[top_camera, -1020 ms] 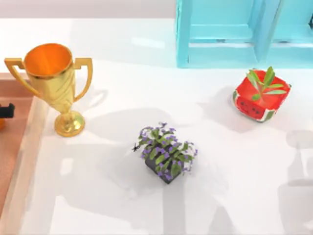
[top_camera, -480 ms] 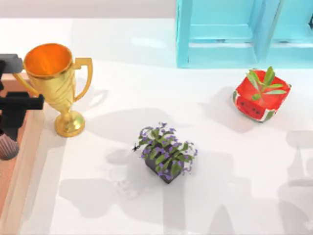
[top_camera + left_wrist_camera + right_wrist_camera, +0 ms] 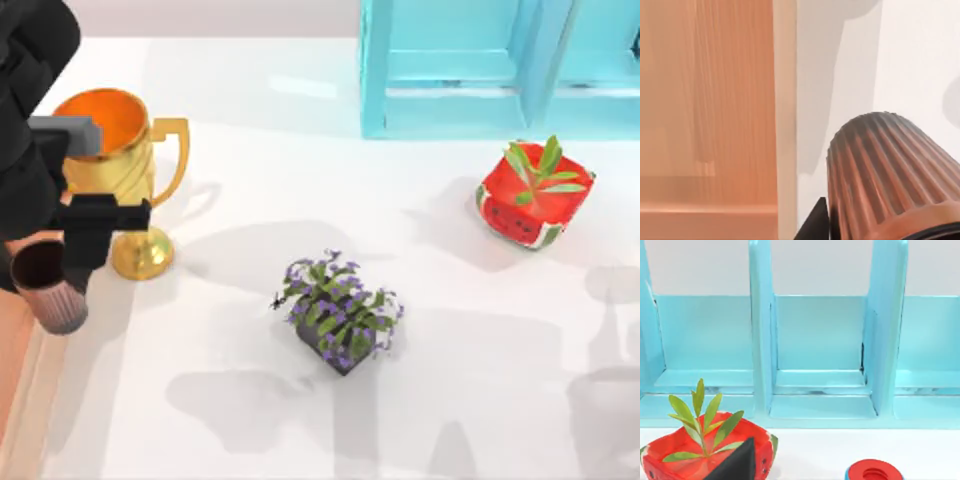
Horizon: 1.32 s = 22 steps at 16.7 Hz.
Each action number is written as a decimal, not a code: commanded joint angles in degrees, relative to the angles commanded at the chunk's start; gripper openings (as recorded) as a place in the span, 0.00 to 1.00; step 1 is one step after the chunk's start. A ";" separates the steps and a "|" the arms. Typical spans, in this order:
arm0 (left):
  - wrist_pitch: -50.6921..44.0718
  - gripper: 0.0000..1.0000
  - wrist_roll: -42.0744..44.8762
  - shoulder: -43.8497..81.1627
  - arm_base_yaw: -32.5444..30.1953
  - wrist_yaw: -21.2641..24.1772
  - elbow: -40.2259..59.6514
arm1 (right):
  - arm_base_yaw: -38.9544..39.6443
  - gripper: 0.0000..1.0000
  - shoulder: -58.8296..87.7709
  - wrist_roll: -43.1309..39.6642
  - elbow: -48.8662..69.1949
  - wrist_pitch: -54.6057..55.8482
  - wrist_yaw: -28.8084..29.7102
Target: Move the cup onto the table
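left end effector [image 3: 62,262] at the top view's left edge, clamped on the cup [image 3: 48,286]; i see the cup tilted, dark mouth up, ribbed side down, held above the pale edge where the wooden surface [image 3: 12,360] meets the white tabletop [image 3: 480,340]. left wrist view: cup [image 3: 890,175] ribbed wall close up, wood [image 3: 705,100] to one side, tabletop [image 3: 920,50] on the other. gold trophy [image 3: 125,180] stands just beside the end effector. purple-flowered plant [image 3: 340,315] mid-tabletop, watermelon planter [image 3: 533,196] near the turquoise cabinet [image 3: 470,70]. right end effector: cannot tell its state; right wrist view faces the cabinet [image 3: 820,340], the planter [image 3: 705,452] and a red ring [image 3: 875,471].
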 joint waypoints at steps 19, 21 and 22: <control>2.45 0.00 -39.10 -1.83 -39.10 0.08 -1.50 | 0.00 1.00 0.00 0.00 0.00 0.00 0.00; 3.33 0.00 -39.13 -1.62 -39.13 0.00 -2.32 | 0.00 1.00 0.00 0.00 0.00 0.00 0.00; 4.58 0.00 -39.03 -1.43 -39.22 -0.05 -3.46 | 0.00 1.00 0.00 0.00 0.00 0.00 0.00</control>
